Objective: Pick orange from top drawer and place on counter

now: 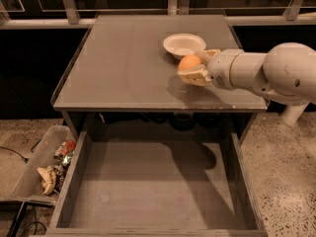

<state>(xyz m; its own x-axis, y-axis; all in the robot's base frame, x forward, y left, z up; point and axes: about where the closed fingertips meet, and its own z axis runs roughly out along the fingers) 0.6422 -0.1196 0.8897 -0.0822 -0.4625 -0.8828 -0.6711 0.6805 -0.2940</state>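
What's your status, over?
Tool over counter, shut on orange. Orange out of top drawer, not yet set down. White bowl close behind it; nothing else in the way.

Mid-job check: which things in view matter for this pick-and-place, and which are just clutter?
Job: orange, gripped in the end effector over the counter; open top drawer.
Lying about: white bowl on the counter; plastic bin of litter beside the drawer.

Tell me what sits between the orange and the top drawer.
Only bare counter and its front edge, per the camera view. The gripper holds the orange beside the white bowl.
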